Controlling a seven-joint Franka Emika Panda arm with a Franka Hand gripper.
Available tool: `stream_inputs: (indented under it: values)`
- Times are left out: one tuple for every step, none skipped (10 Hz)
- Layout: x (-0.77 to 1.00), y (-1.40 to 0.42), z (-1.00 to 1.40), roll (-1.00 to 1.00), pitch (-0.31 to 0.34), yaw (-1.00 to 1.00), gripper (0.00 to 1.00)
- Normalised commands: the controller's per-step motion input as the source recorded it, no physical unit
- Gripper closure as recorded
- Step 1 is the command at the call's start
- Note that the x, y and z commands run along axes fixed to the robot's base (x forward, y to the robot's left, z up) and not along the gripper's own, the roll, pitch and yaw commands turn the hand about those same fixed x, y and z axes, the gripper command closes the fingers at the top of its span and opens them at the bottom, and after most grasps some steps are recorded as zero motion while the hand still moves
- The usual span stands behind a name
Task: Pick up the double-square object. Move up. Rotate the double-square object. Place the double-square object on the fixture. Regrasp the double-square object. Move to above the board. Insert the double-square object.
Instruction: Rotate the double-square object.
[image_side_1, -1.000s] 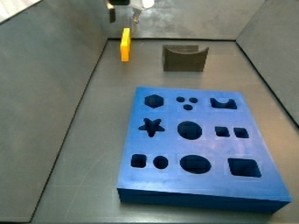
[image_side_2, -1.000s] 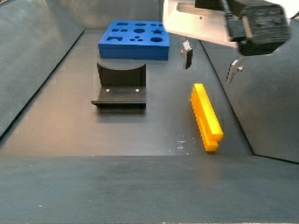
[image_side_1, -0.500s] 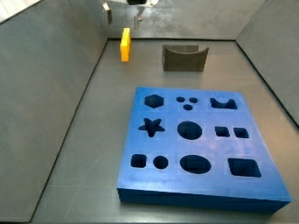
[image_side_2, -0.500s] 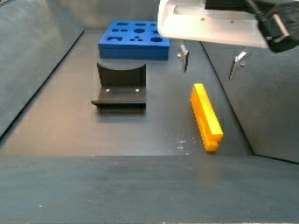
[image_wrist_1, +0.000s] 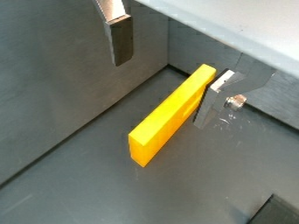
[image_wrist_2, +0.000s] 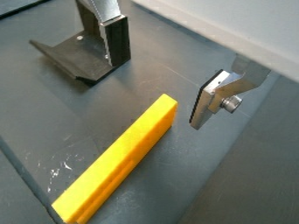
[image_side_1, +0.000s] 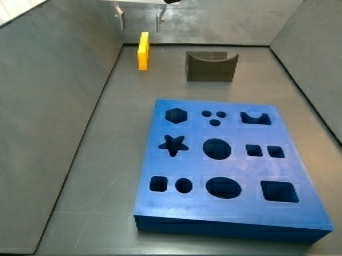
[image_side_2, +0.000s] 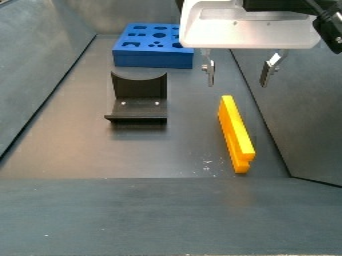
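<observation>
Double-square object (image_side_2: 237, 133) lying flat on dark floor (image_side_2: 120, 150), lengthwise along right wall, untouched by anything. Seen in both wrist views as long yellow-orange block (image_wrist_1: 170, 115) (image_wrist_2: 118, 160), resting on floor between the two fingers but below them. Forked end not discernible in any view.

Gripper (image_side_2: 239, 70) hovering above far end of block, jaws spread wide, nothing between them. Fingers (image_wrist_1: 121, 40) (image_wrist_2: 114, 41) clear of block; opposite finger (image_wrist_2: 214, 96) also apart from it.

Fixture (image_side_2: 138, 98) standing on floor, beside block and well apart from it, between block's position and left wall. Also visible in a side view as dark notched block (image_side_1: 210, 66) near far wall, just beside yellow piece (image_side_1: 144, 51).

Board (image_side_1: 229, 166) flat on floor, cut-outs unoccupied; well apart from block, beyond fixture (image_side_2: 155, 46).
</observation>
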Motion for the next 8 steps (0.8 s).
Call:
stream_inputs:
  values:
    - [0.00, 0.00, -1.00, 0.00, 0.000, 0.00, 0.00]
    - [0.00, 0.00, -1.00, 0.00, 0.000, -0.04, 0.00]
    - [0.01, 0.00, -1.00, 0.00, -0.022, -0.04, 0.00]
    - [0.01, 0.00, -1.00, -0.01, -0.027, -0.04, 0.00]
    - [0.02, 0.00, -1.00, -0.03, -0.035, -0.02, 0.00]
    - [0.02, 0.00, -1.00, -0.04, -0.042, -0.02, 0.00]
    - [0.03, 0.00, -1.00, -0.05, -0.045, -0.01, 0.00]
    - [0.03, 0.00, -1.00, -0.06, -0.045, 0.00, 0.00]
